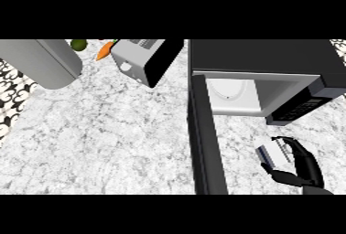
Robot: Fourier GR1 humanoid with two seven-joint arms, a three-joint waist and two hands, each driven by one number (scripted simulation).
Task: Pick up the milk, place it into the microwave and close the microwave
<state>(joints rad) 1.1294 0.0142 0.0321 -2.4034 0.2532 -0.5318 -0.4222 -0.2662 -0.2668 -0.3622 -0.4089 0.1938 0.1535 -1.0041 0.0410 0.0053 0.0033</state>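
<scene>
One milk (272, 154), a small white carton with a dark blue edge, low on the right of the counter (115, 137), in front of the microwave (270, 73) and not inside it. Lies tilted, just right of the open door (205, 137). Whether resting on the marble or lifted off it, cannot tell.

One hand in view, the right hand (302, 168), black, coming in from the lower right corner. Fingers (292, 144) curled over the carton's far side, thumb (280, 176) hooked round its near end, so clamped round the milk from the right. Wrist mostly cut off by the lower edge. Left hand nowhere in view.

One microwave, black on top, at upper right. Open, with a white cavity (233, 96) facing the view and a pale round plate on its floor. Keypad panel (300, 107) to the right of the cavity. Door swung fully out, seen edge-on as a long dark bar running from the cavity's left side down to the lower edge, between the milk and the wide bare stretch of marble.

One toaster (138, 57), silver with a black side, at top centre, well apart from the milk. One carrot (103, 51) just left of it, and one green fruit (79, 44) beside that, both at the top edge. One large grey rounded body (44, 61) at upper left, partly cut off. Black-and-white patterned floor (12, 96) along the left side.
</scene>
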